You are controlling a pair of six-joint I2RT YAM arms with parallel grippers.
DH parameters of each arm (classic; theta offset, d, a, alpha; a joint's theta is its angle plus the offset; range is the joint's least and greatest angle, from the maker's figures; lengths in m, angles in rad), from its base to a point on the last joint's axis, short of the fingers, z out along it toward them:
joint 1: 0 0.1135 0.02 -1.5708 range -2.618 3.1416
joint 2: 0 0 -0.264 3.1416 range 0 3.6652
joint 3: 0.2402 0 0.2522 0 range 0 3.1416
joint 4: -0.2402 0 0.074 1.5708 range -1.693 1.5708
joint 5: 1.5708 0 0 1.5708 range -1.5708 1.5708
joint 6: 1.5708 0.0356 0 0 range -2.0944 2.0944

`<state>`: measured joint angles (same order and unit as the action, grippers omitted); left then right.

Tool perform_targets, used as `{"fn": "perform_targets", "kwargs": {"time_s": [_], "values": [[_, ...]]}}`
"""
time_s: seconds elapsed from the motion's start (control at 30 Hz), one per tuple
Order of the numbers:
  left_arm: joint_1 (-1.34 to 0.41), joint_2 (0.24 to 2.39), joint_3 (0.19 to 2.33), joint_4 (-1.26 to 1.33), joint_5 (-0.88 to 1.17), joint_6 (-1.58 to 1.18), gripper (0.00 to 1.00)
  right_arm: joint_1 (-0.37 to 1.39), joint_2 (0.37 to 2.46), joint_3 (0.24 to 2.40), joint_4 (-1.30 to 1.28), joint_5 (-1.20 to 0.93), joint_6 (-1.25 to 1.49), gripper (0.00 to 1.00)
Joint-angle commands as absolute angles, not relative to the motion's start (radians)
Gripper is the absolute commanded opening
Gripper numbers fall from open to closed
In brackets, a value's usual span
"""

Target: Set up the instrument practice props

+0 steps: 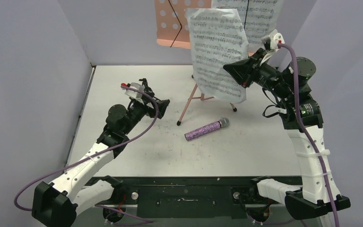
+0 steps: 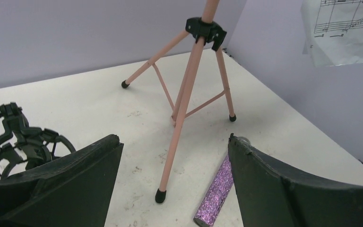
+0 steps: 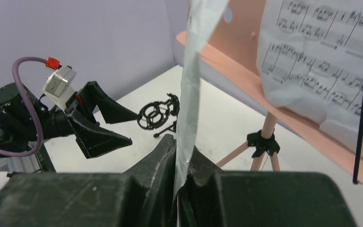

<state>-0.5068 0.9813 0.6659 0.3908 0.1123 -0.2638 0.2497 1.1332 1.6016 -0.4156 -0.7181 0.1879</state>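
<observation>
**Sheet music held up before the pink stand**

The right end effector (image 1: 230,68) is pressed together on 1 edge of a sheet-music page (image 1: 217,47), holding it upright just in front of the music stand (image 1: 170,23). The stand's ledge lies beyond the page, toward the far wall. Another page (image 1: 260,19) already rests there. The left end effector (image 1: 163,105) hovers spread and empty near the microphone (image 1: 207,129), which lies on the counter (image 1: 179,156).
</observation>
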Motion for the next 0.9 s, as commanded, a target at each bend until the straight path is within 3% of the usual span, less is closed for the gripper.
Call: {"fn": "perform_targets", "kwargs": {"time_s": [0.0,0.7,0.87], "values": [[-0.495,1.019,0.802,0.388,0.147,-0.289,0.81,0.255,1.165,1.696,-0.286,-0.71,0.253,0.05],[-0.466,1.277,1.521,-0.04,0.153,-0.432,0.72,0.255,1.316,1.886,0.081,-0.654,0.488,0.05],[-0.44,1.36,1.709,-0.15,0.097,-0.591,0.64,0.255,1.335,1.907,0.093,-0.638,0.484,0.05]]}}
